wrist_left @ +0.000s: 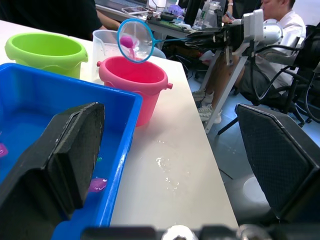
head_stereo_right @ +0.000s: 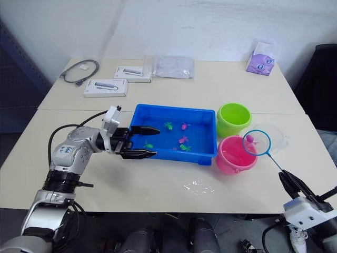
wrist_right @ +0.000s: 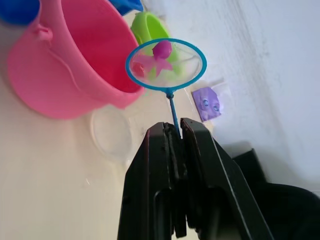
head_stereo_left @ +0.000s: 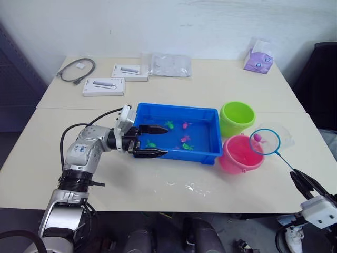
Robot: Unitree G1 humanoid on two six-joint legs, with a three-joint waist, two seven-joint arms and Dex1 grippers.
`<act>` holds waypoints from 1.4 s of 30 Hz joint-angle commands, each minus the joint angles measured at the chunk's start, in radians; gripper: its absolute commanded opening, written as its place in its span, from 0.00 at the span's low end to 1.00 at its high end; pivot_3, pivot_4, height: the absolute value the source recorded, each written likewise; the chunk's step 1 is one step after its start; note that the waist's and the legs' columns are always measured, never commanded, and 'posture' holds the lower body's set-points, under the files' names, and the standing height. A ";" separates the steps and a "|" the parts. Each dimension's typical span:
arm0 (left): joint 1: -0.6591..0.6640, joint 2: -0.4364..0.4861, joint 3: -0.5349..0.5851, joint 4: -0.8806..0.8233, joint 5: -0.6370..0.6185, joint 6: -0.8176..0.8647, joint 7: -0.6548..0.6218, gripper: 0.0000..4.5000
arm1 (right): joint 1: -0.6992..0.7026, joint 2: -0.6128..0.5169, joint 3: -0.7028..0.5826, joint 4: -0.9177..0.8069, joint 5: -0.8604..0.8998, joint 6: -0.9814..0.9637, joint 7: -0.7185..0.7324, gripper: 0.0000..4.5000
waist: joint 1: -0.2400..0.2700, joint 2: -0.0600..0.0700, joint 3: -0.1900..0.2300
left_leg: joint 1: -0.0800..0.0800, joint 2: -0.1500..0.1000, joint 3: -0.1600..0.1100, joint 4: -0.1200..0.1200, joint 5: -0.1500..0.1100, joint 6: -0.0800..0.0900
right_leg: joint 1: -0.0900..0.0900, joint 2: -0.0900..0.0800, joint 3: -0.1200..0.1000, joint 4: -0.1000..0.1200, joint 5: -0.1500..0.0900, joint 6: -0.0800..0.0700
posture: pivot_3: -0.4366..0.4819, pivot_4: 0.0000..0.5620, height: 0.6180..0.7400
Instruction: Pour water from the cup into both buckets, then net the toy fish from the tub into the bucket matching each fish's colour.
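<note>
The blue tub (head_stereo_left: 176,109) sits mid-table holding water and several toy fish, green (head_stereo_left: 169,125) and pink (head_stereo_left: 185,139). My left gripper (head_stereo_left: 166,141) is open at the tub's front left corner, one finger over the water and the other outside the front rim. My right gripper (wrist_right: 175,131) is shut on the thin handle of the net (head_stereo_left: 264,141). The net's blue hoop hangs above the right rim of the pink bucket (head_stereo_left: 237,158) with a pink fish (head_stereo_left: 257,138) in the mesh. The green bucket (head_stereo_left: 237,118) stands just behind. The clear cup (head_stereo_left: 287,136) is behind the hoop.
Spilled water (head_stereo_left: 192,187) lies on the table in front of the tub. At the back are two white boxes (head_stereo_left: 104,86), a coiled cable (head_stereo_left: 77,69), a plastic bag (head_stereo_left: 169,65) and a purple pack (head_stereo_left: 258,59). A person (wrist_left: 270,20) sits beyond the table's right edge.
</note>
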 commanded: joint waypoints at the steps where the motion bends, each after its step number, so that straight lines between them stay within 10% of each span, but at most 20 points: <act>1: -0.010 -0.007 0.003 -0.028 -0.012 -0.003 0.001 0.99 | -0.007 -0.048 -0.049 -0.044 -0.198 -0.070 -0.121 0.00 | 0.000 0.000 0.000 | 0.000 0.000 0.000 0.000 0.000 0.000 | 0.000 0.000 0.000 0.000 0.000 0.000 | 0.48 0.27 1.00; 10: 0.005 -0.028 0.031 -0.010 -0.017 -0.041 0.008 0.99 | 0.034 -0.137 -0.080 -0.060 -0.383 -0.091 -0.301 0.00 | 0.001 0.000 0.000 | 0.000 0.000 0.000 0.000 0.000 -0.001 | 0.000 0.001 0.000 0.001 -0.001 -0.001 | 0.48 0.27 1.00; 22: 0.028 0.002 0.061 0.025 0.001 -0.102 0.019 0.99 | 0.106 -0.206 0.022 -0.139 -0.017 0.003 -0.206 0.00 | -0.002 0.000 0.000 | 0.000 0.001 0.000 0.000 0.000 -0.001 | 0.000 0.001 0.000 0.000 -0.001 -0.001 | 0.48 0.27 1.00; 32: 0.043 0.118 0.144 0.095 0.030 -0.172 0.050 0.99 | -0.079 -0.476 0.219 -0.531 1.083 0.945 -0.009 0.00 | 0.000 0.001 0.000 | 0.001 0.002 -0.004 0.001 0.000 0.001 | 0.000 -0.003 -0.002 0.001 -0.001 -0.003 | 0.48 0.27 1.00; 42: 0.109 0.193 0.196 0.006 0.040 -0.143 0.127 0.99 | -0.630 -0.719 0.593 -0.401 0.967 1.440 0.026 0.00 | 0.020 0.001 0.001 | -0.005 0.001 -0.007 0.001 -0.002 0.003 | -0.001 -0.005 -0.008 -0.004 -0.001 -0.002 | 0.48 0.27 1.00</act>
